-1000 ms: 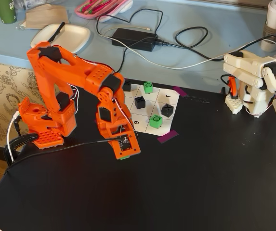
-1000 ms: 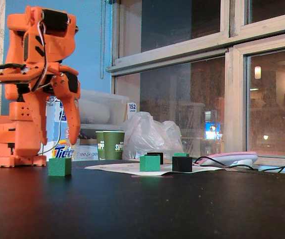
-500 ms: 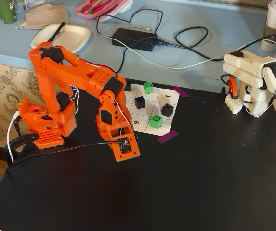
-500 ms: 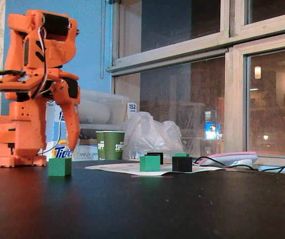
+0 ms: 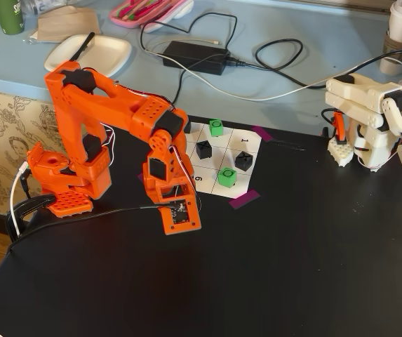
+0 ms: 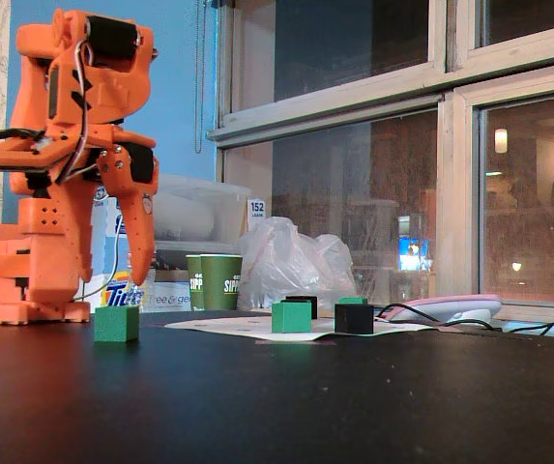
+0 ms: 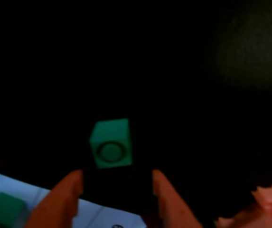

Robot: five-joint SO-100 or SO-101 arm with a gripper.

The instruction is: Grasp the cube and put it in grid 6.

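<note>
The orange arm's pincer [image 7: 117, 187] hangs spread apart and empty, its two fingers [image 7: 62, 197] pointing down just above the cube [image 7: 110, 143], which sits on the black tabletop [image 5: 292, 267] clear of the paper grid [image 5: 218, 158]. In a fixed view from the side the cube [image 6: 116, 324] rests on the tabletop directly below the fingertip, a small gap between them. In a fixed view from above the arm's wrist hides this cube. Grid 6 [image 5: 199, 178], the middle cell of the front row, is unoccupied; a green cube [image 5: 226, 176] fills the neighbouring cell, another green cube [image 5: 216, 127] sits at the far edge, and two black cubes [image 5: 203, 149] stand between.
</note>
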